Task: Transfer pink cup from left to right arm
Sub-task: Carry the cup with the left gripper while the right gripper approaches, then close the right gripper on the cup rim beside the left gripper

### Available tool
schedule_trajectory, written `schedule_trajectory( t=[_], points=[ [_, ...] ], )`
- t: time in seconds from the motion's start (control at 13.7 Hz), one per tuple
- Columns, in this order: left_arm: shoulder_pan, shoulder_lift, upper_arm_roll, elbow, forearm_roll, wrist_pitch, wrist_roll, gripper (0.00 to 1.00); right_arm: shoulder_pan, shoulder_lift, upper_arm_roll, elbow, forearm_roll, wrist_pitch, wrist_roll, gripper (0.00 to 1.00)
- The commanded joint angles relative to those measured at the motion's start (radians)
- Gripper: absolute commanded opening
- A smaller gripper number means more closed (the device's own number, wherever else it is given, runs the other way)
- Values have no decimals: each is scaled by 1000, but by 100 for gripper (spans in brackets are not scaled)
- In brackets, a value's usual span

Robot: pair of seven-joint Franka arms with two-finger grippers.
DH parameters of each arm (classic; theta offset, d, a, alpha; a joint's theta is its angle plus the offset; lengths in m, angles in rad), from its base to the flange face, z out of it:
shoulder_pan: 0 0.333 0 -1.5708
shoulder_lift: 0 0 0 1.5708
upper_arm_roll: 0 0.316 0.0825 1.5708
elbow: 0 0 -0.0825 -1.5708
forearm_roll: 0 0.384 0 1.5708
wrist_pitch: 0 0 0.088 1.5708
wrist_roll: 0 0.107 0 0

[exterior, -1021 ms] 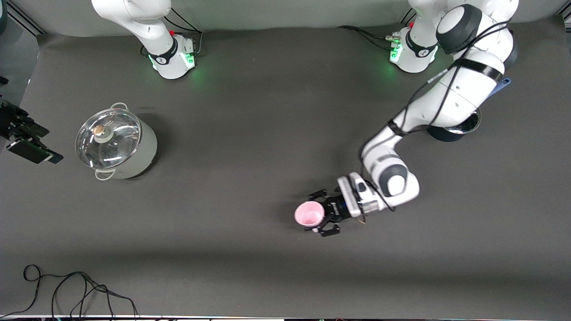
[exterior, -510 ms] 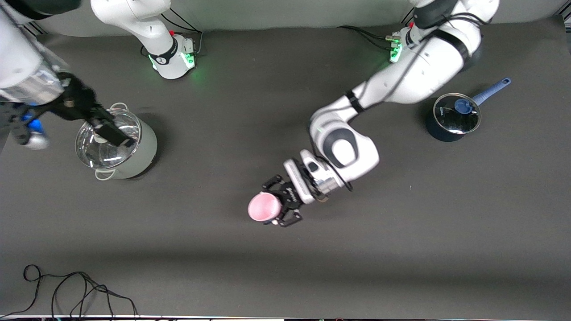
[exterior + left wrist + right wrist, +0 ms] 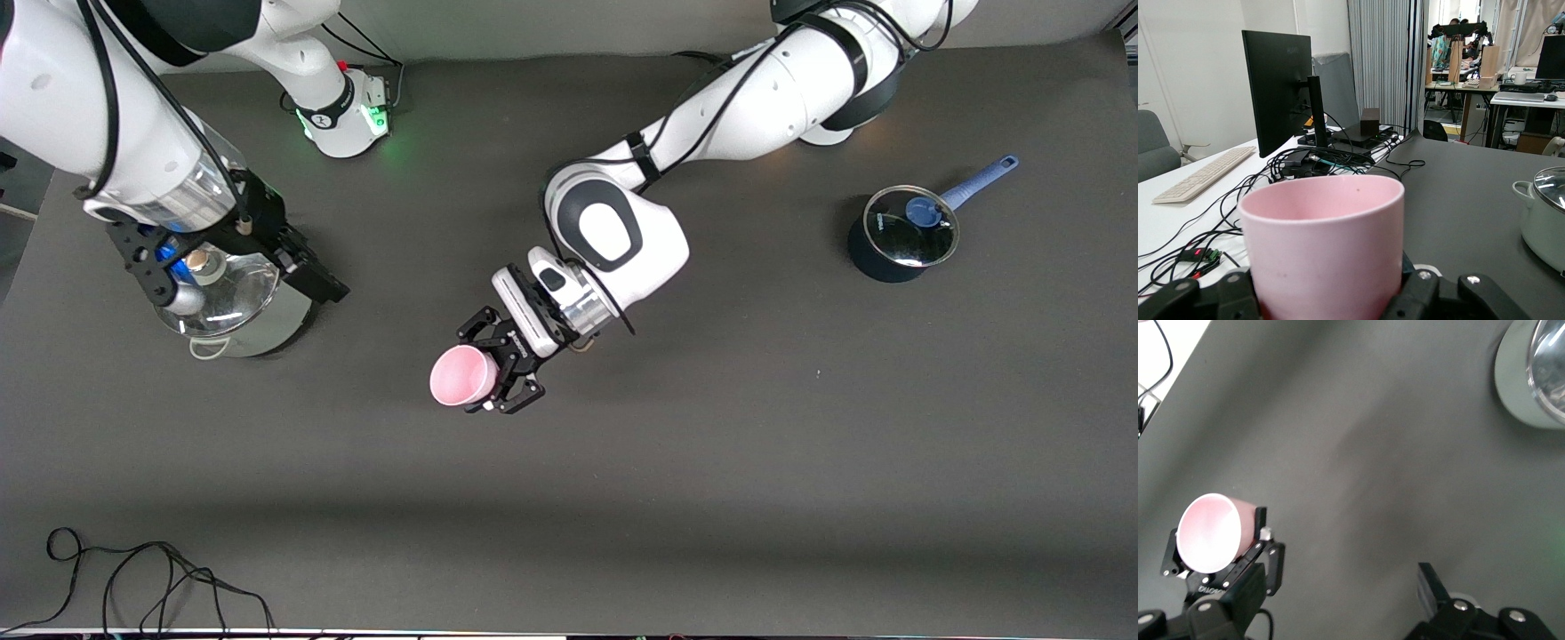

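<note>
1. Little writing can be read: small white lettering shows on the black body of the left gripper [image 3: 494, 372], too small to make out.
2. The pink cup [image 3: 461, 376] is clamped between the left gripper's fingers, held up over the middle of the table [image 3: 711, 462], tipped so its open mouth shows to the front camera. Nothing is visible inside it in that view.
3. In the left wrist view the pink cup [image 3: 1323, 252] fills the foreground, with the black fingers [image 3: 1421, 299] pressed against its sides.
4. The right gripper [image 3: 236, 258] hangs over the steel pot [image 3: 267, 324] near the right arm's end of the table, its fingers spread wide and holding nothing.
5. The steel pot carries a glass lid [image 3: 227, 298] with a knob [image 3: 197, 260]; its contents cannot be told.
6. A dark blue saucepan [image 3: 876, 258] stands near the left arm's end of the table, closed by a glass lid [image 3: 911, 240] with a blue knob, its blue handle [image 3: 982, 178] pointing toward the table's corner. What it holds cannot be told.
7. The two pots are well apart, with bare dark mat between them and along the table edge nearest the front camera.
8. A loose black cable [image 3: 151, 578] lies at the corner of that edge, on the right arm's end.
9. The right wrist view shows the pink cup [image 3: 1210, 533] in the left gripper's hold, over bare mat.
</note>
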Motion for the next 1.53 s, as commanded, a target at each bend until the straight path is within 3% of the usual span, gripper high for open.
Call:
schedule_trajectory(
  t=[0.0, 0.36, 1.46],
  points=[
    [-88, -6, 71, 55, -10, 51, -86, 0, -1, 49, -9, 49, 46, -7, 24, 100],
    [-120, -26, 91, 55, -10, 77, -145, 0, -10, 176, -20, 162, 125, 28, 30, 100],
    [-122, -34, 85, 55, -10, 106, -151, 0, 62, 287, -6, 172, 135, 79, 50, 98]
  ],
)
